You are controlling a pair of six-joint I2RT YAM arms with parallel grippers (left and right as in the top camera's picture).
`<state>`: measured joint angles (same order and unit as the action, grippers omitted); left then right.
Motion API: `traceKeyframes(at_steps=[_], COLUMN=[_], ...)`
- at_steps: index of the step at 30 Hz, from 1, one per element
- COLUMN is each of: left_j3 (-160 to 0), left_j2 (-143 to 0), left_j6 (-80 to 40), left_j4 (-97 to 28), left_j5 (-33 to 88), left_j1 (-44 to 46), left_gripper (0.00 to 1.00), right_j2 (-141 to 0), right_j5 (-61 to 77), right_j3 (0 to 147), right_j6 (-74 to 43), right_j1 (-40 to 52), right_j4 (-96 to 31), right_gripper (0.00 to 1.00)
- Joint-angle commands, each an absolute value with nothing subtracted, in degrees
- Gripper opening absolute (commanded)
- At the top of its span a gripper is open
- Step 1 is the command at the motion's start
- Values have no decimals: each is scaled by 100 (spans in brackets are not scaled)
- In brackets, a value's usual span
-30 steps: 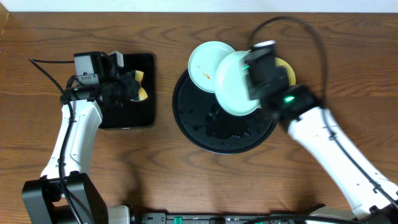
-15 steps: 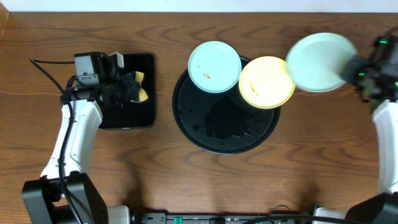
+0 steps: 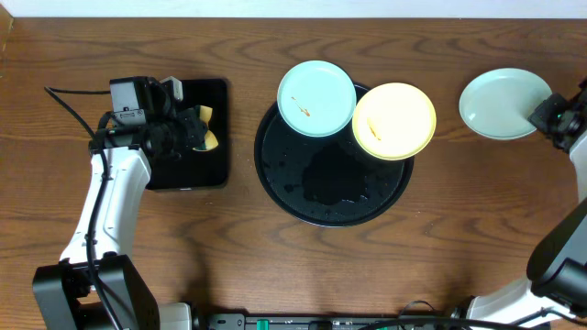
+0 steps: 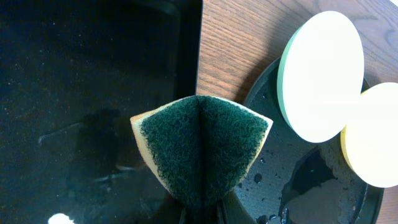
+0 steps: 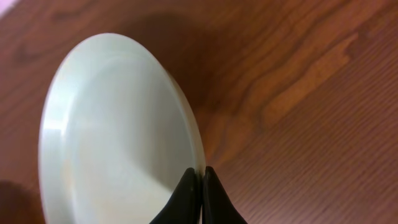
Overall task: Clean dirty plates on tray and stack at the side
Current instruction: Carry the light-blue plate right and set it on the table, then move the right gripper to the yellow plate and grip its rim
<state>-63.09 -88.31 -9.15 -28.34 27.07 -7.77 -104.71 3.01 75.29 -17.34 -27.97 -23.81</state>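
Seen from overhead, the round black tray (image 3: pixel 303 197) lies at centre, glossy and wet. A speckled mint plate (image 3: pixel 316 98) is propped on its rim at 11 o'clock, and a yellow plate (image 3: pixel 394 120) at 1 o'clock. Well apart at 3 o'clock, a plain mint plate (image 3: pixel 500 104) is pinched by the right gripper (image 3: pixel 541 115). At 9 o'clock, the left gripper (image 3: pixel 197 128) is held over a rectangular tray (image 3: pixel 183 170).

On the left wrist view, a folded green-and-yellow sponge (image 4: pixel 202 149) is clamped in the closed jaws.

On the right wrist view, the plain mint plate's rim is nipped between closed fingertips (image 5: pixel 186 193), and the plate is tilted against the wooden table (image 5: pixel 311 93).
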Motion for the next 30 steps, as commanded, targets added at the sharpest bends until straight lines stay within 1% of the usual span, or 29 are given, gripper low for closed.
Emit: traceKeyframes(at_steps=[1, 2, 3, 4, 5, 6, 9, 14, 18, 20, 22, 23, 25, 26, 30], left_j3=[-6322, -6322, -6322, -6322, -6322, -6322, -6322, -6322, -6322, -6322, -6322, -6322, -6322, -6322, -6322], left_j2=[-8836, -8836, -8836, -8836, -8836, -8836, -8836, -8836, -8836, -8836, -8836, -8836, -8836, -8836, -8836], left_j6=[-856, -856, -856, -856, -856, -854, -834, -790, -790, -792, -794, -794, -794, -792, -792], left_j4=[-2849, -2856, -2867, -2869, -2873, -2877, -2928, -2932, -2947, -2954, -2954, -2958, -2982, -3000, -3037], left_j5=[2775, 2759, 2757, 2753, 2740, 2740, 2740, 2738, 2738, 2738, 2740, 2740, 2740, 2740, 2740], left_j1=[-801, -801, -801, -801, -801, -801, -801, -801, -801, -801, -801, -801, -801, -801, -801], left_gripper=[8, 8, 8, 8, 8, 8, 8, 8, 8, 8, 8, 8, 8, 8, 8], right_j2=[-10654, -10661, -10661, -10639, -10613, -10558, -10280, -9550, -9037, -8908, -8919, -8943, -9037, -9096, -9467], right_j5=[346, 346, 349, 370, 395, 484, 1234, 2672, 2744, 2543, 2145, 1951, 1678, 1557, 749], right_j3=[7603, 7603, 7603, 7605, 7607, 7607, 7609, 7620, 7620, 7620, 7616, 7609, 7601, 7601, 7601], right_j6=[-1664, -1664, -1664, -1664, -1660, -1621, -1184, -443, -150, 34, 32, 36, 290, 427, 489], right_j1=[-2908, -2917, -2923, -2930, -2939, -2947, -2958, -2759, -2324, -1922, -1555, -1382, -1004, -847, -355], right_j4=[-2281, -2270, -2246, -2248, -2261, -2307, -2377, -2475, -2895, -3310, -3649, -3774, -3933, -3951, -3789], right_gripper=[5, 11, 21, 41, 53, 58, 65, 67, 67, 68, 72, 72, 71, 68, 67])
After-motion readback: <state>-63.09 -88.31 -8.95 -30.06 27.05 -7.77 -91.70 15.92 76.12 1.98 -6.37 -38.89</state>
